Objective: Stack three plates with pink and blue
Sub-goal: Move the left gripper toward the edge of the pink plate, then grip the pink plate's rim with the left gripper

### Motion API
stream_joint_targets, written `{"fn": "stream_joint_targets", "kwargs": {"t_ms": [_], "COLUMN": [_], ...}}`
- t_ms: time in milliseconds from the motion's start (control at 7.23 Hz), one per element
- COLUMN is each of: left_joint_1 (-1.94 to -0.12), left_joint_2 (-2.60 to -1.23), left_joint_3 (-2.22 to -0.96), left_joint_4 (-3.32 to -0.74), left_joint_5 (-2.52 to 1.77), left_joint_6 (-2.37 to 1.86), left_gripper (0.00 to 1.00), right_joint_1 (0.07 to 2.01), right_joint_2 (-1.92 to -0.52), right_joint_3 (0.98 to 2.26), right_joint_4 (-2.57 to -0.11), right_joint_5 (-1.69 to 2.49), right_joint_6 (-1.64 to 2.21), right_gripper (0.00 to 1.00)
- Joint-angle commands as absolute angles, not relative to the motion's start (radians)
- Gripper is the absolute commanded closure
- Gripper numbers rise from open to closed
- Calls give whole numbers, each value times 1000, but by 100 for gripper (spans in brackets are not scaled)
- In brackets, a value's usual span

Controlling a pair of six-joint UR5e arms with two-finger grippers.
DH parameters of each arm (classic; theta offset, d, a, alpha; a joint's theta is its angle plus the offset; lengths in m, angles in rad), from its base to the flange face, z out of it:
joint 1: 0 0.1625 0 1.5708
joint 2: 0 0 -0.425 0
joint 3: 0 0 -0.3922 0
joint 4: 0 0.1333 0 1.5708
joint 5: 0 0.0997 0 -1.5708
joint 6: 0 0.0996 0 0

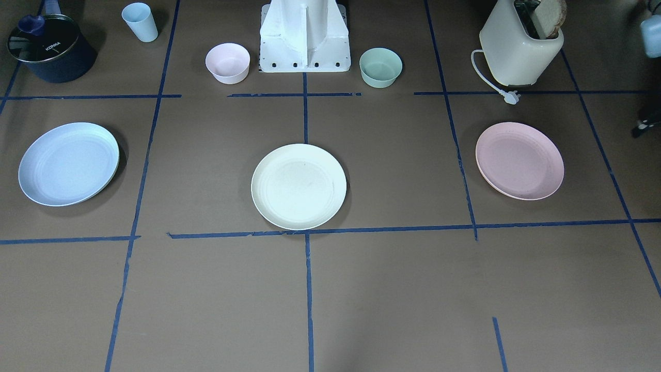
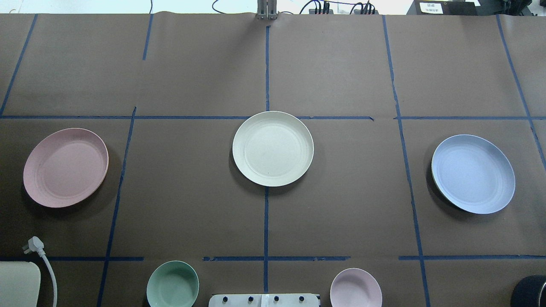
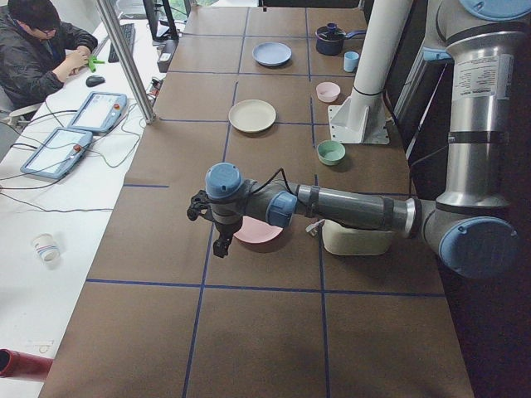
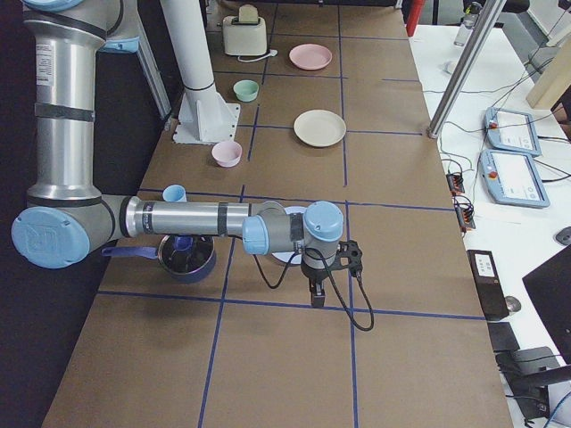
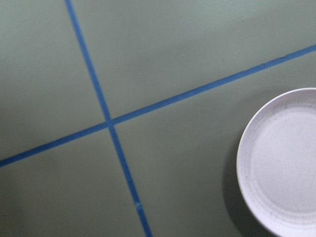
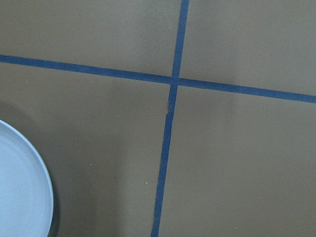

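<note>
Pink plate [image 2: 65, 167], cream plate [image 2: 273, 148] and blue plate [image 2: 472, 173] lie well apart. Left tool [image 3: 221, 245] and right tool [image 4: 316, 295] are both spread.

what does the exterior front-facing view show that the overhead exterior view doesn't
Only front-facing: the blue cup, the whole pot, and the bread in the toaster; the overhead catches just slivers of pot and toaster.
Only overhead: cables at that view's top edge.
Both: pink plate, cream plate and blue plate, all apart and unstacked, plus the green bowl and pink bowl.
</note>
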State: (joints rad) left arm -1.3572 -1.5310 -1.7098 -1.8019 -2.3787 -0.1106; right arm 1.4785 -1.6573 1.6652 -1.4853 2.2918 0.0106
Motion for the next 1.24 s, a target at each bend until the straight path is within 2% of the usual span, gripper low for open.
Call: {"fn": "stream_joint_targets", "kwargs": {"t_ms": [0, 277, 691, 830, 968, 1106], "left_joint_1": [-1185, -1114, -1056, -1045, -1045, -1046], "left_joint_2": [-1531, -1531, -1531, -1529, -1528, -1517], "left_joint_3": [-1605, -1444, -1417, -1417, -1416, -1422], "left_joint_4": [-2124, -2383, -2427, -2448, -2454, -2456], "left_joint_5": [-2308, -2269, -2281, -2284, -2339, -2370], "left_joint_6": [-595, -770, -805, -813, -825, -825], "left_gripper": [0, 0, 0, 30, 92, 100], "right_joint_1": [1474, 1473, 1473, 1474, 1473, 1474], "right_joint_2": [-1657, -1657, -1657, -1657, -1658, -1658], "right_joint_3": [1664, 1660, 1660, 1660, 1660, 1660], "right_joint_4": [-1485, -1485, -1485, -1485, -1485, -1485], "right_joint_5": [2292, 2292, 2292, 2292, 2292, 2292], "right_joint_6": [11, 11, 11, 11, 11, 11], "right_gripper": [0, 0, 0, 0, 0, 0]}}
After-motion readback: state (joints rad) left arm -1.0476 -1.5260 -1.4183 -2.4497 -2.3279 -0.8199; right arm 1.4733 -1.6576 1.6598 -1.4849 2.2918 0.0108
